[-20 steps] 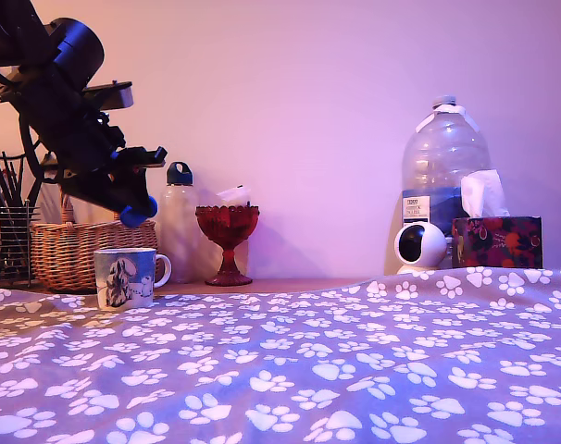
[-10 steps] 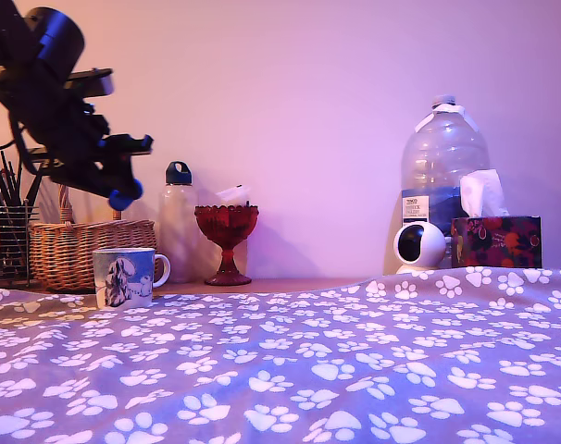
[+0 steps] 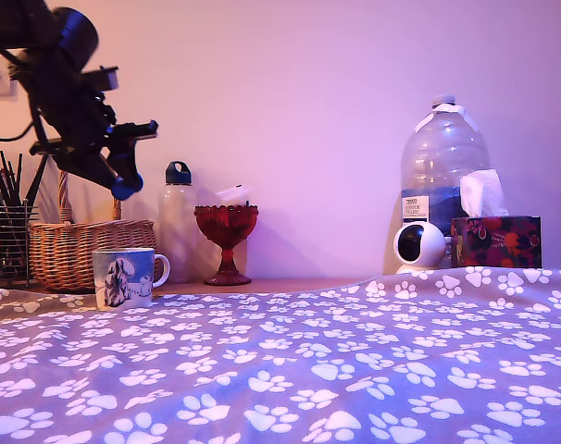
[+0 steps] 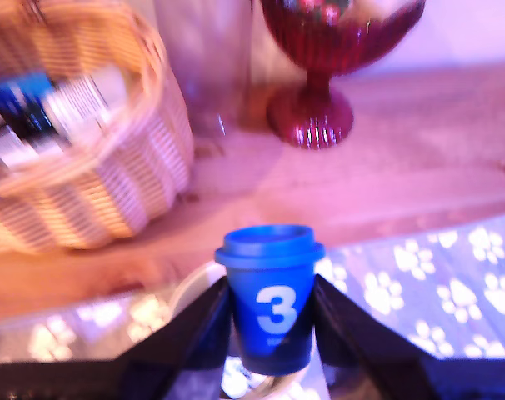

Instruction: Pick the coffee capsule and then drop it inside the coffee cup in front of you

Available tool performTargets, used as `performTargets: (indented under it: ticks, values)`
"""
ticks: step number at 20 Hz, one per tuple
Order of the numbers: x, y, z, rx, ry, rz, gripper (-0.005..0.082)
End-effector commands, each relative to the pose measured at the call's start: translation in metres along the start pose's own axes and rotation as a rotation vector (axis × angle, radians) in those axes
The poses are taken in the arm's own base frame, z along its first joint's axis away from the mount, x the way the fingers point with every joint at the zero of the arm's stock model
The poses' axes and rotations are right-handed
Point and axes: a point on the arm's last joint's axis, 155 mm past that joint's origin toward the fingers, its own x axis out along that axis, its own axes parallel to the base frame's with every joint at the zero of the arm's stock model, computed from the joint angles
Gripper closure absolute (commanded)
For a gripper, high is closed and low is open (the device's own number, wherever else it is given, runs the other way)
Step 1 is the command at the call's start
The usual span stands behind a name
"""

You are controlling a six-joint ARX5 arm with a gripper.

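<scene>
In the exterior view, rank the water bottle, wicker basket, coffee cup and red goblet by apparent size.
1. water bottle
2. wicker basket
3. red goblet and coffee cup: too alike to rank, and the cup sits nearer the camera.

1. Wall (image 3: 336, 102): plain, bare, washed in pink-violet light.
2. Wooden surface (image 3: 280, 286): narrow strip along the wall's foot, bearing assorted objects.
3. Cloth (image 3: 299, 370): purple with white paw prints, filling the foreground, slightly rumpled.
4. Lighting: dim, warmer toward the exterior view's left.

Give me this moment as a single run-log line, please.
phase: carry | gripper: shut on blue capsule | position: above coffee cup | capsule: not yet dropped
</scene>
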Motion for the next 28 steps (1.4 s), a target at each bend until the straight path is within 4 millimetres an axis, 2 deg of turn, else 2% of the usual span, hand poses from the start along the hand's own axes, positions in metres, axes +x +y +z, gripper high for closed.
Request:
performTargets:
  ticks: [1, 8, 11, 28]
  values:
    - [0.017, 0.003, -0.013, -0.023, 0.053, 0.004, 0.0675]
    - [0.048, 0.015, -0.057, -0.068, 0.211, 0.046, 0.0675]
    - [0.048, 0.020, -0.053, -0.064, 0.195, 0.073, 0.0675]
    - [0.048, 0.019, -0.050, -0.055, 0.187, 0.083, 0.0674]
